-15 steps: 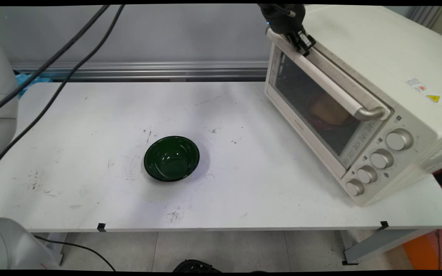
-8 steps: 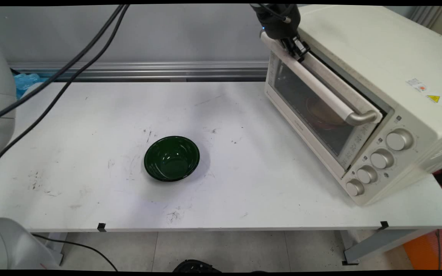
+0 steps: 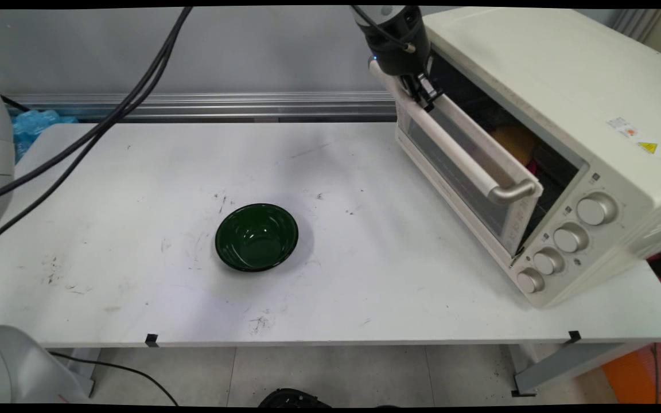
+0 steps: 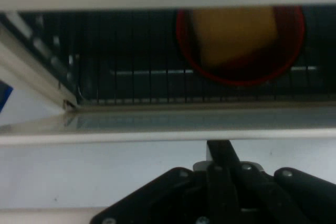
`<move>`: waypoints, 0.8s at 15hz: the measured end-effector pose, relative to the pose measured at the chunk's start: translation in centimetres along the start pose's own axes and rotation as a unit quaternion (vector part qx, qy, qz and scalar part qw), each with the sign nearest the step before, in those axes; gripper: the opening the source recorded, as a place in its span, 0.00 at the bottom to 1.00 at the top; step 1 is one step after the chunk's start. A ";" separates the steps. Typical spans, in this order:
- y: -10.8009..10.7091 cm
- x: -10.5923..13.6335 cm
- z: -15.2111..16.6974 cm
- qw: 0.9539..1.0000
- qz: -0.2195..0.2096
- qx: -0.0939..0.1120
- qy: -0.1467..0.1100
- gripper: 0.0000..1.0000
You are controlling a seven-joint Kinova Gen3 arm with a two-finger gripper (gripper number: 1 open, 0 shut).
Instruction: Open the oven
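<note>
Now end effector [image 3: 422, 92] hooks handle [image 3: 457, 150] of cream oven [image 3: 560, 86], door ajar

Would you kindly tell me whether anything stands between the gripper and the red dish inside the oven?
Yes: the oven door, only partly open. The gripper sits at its handle, outside, and the door's top edge runs between it and the red dish on the rack. The gap above that edge looks clear.

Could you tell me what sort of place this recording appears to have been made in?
Probably a robotics lab set up as a mock kitchen: a scuffed white table holding only a toaster oven and a green bowl, with the gripper at the oven's door handle.
</note>
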 end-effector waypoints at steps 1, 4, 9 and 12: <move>0.1 -0.3 -0.1 1.000 0.001 0.000 -0.003 0.00; 0.3 -1.1 0.0 1.000 0.003 -0.001 -0.014 0.00; 0.3 -2.5 0.5 1.000 0.009 -0.002 -0.023 0.00; 0.2 -3.7 1.0 1.000 0.010 -0.004 -0.024 0.00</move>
